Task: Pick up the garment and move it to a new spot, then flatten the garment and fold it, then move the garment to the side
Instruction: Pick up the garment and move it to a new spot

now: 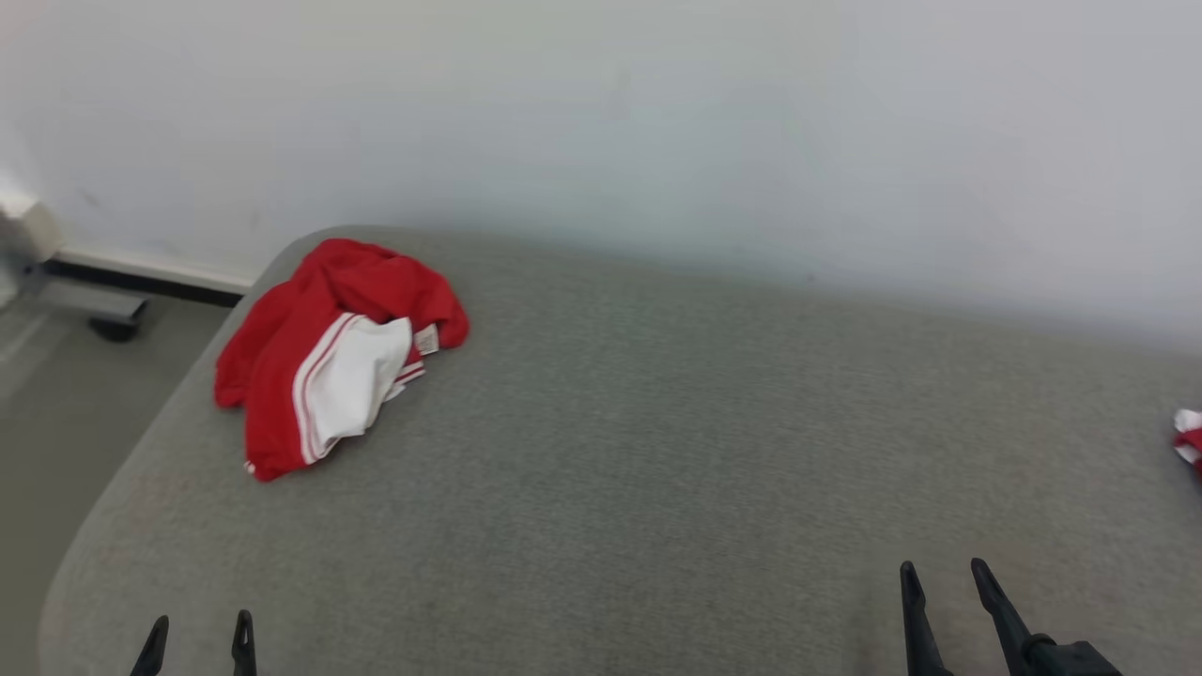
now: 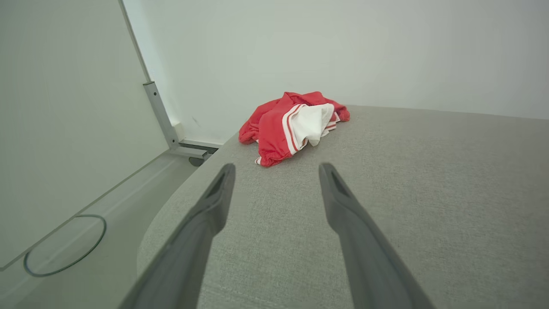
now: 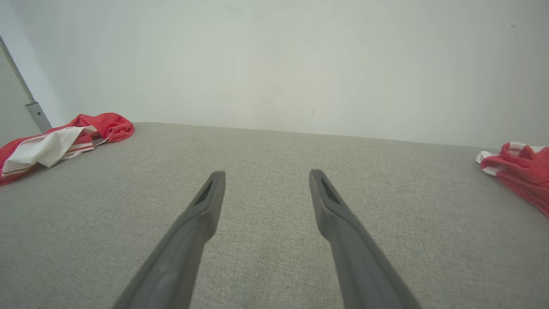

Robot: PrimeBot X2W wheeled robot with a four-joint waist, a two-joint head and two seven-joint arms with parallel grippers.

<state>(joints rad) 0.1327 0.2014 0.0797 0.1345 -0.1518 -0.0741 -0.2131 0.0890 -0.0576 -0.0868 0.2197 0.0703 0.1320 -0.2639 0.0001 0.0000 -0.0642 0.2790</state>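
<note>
A crumpled red garment (image 1: 329, 352) with a white panel and white stripes lies in a heap at the far left of the grey cushioned surface (image 1: 657, 451). In the left wrist view the garment (image 2: 294, 122) sits straight ahead, well beyond the fingertips. The right wrist view shows the same garment (image 3: 55, 143) at its left edge. My left gripper (image 1: 200, 631) stands open at the lower left, nothing between its fingers. At the lower right my right gripper (image 1: 942, 575) is open and empty too. Both hover near the front edge, far from the garment.
Another red and white piece of cloth (image 1: 1189, 437) lies at the right edge of the surface (image 3: 521, 169). A pale wall (image 1: 657, 122) runs behind. To the left the surface rounds off above the floor (image 1: 56, 422), where a panel on a metal foot (image 2: 171, 128) stands.
</note>
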